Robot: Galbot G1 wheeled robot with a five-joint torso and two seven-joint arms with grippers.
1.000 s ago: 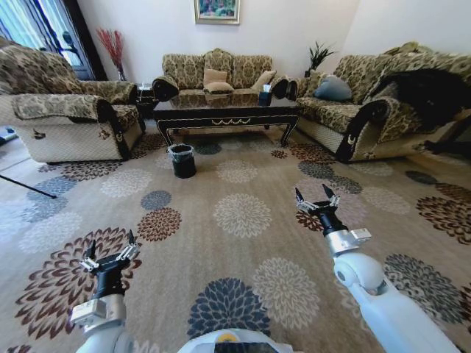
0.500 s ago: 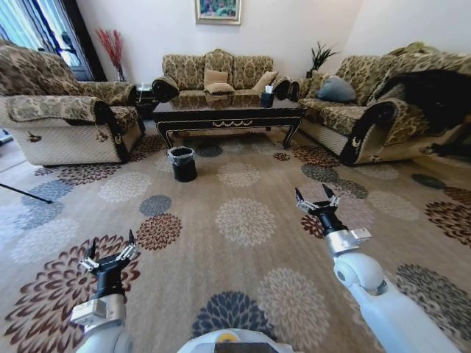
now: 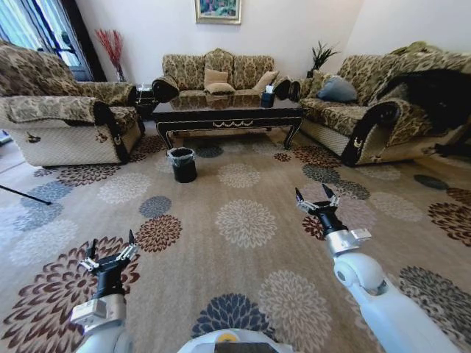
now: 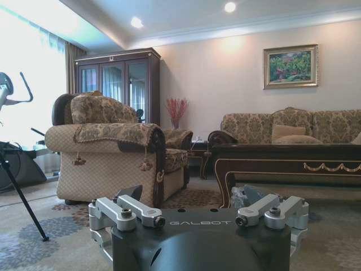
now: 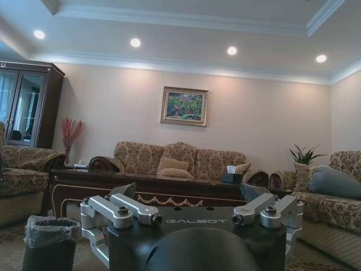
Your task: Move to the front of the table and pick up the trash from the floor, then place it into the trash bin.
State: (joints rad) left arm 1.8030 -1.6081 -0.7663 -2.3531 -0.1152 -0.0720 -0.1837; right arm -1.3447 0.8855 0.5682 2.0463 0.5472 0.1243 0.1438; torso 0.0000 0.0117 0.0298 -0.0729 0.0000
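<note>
While both arms hang low over the floral carpet (image 3: 243, 220), well short of the table (image 3: 228, 112), left end effector (image 3: 110, 254) and right end effector (image 3: 318, 197) have fingers spread wide, holding nothing. Trash bin (image 3: 182, 163), black with a clear liner, stands on the carpet just before the table's left front leg. Black tissue box (image 3: 266, 97) sits on the table's right end.

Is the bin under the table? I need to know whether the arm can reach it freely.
No, in the head view the trash bin stands on the carpet in front of the table, near its left legs.
</note>
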